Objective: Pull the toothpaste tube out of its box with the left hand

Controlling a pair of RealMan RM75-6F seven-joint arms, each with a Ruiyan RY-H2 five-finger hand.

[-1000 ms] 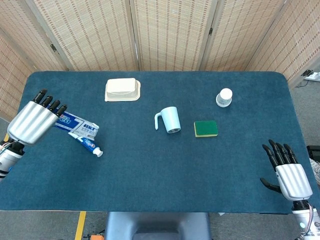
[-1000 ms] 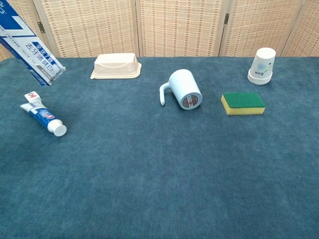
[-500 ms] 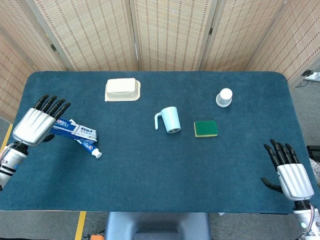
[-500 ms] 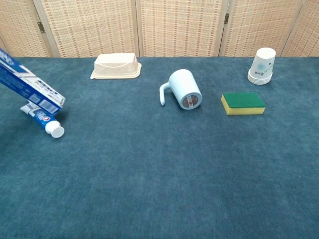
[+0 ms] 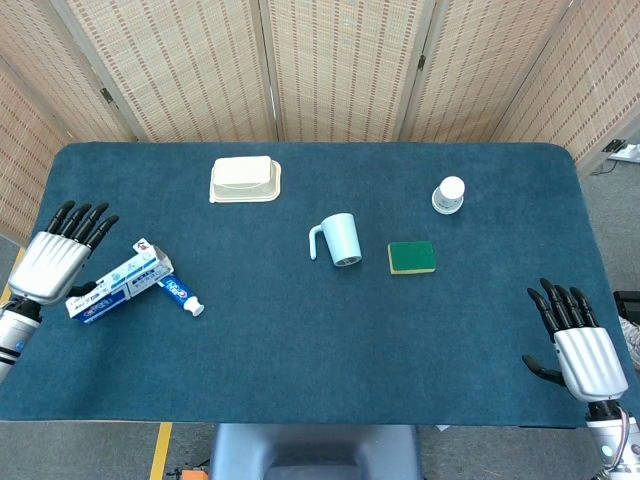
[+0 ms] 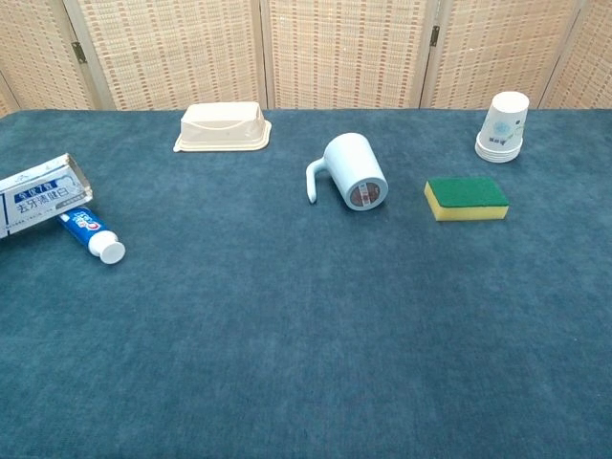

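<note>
The blue and white toothpaste box (image 5: 118, 285) (image 6: 38, 201) lies on the blue table at the far left, its open end towards the middle. The toothpaste tube (image 5: 180, 294) (image 6: 91, 235) is outside the box, flat on the cloth with its white cap pointing to the front right. The tube's tail is tucked under the box's open end. My left hand (image 5: 55, 262) sits just left of the box with fingers straight and spread; only its thumb is near the box's left end. My right hand (image 5: 580, 342) hovers open at the front right corner, holding nothing. The chest view shows neither hand.
A pale blue mug (image 5: 338, 240) lies on its side at mid-table. A green and yellow sponge (image 5: 411, 257) sits to its right. A cream lidded container (image 5: 244, 179) is at the back left, and stacked paper cups (image 5: 449, 195) at the back right.
The left hand has moved left and towards the front edge. The box, held up in the air before, has come down onto the table and turned, and now rests over the tube's tail.
</note>
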